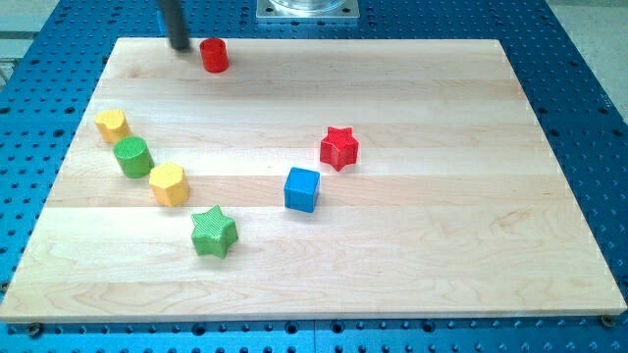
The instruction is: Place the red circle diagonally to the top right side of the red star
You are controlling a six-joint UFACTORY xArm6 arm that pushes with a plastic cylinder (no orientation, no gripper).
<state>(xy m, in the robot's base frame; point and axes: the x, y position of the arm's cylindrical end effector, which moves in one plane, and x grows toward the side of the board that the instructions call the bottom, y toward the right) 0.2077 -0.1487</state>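
The red circle (214, 55) stands near the board's top edge, left of centre. The red star (340, 147) sits right of centre, well below and to the right of the circle. My tip (181, 46) rests on the board just left of the red circle, a small gap between them. The rod rises out of the view's top.
A blue cube (302, 189) lies just below-left of the red star. A green star (214, 232) sits lower left. A yellow block (113, 125), a green cylinder (131, 157) and a yellow hexagon (169, 183) form a diagonal row at the left. The wooden board (442, 265) lies on a blue perforated table.
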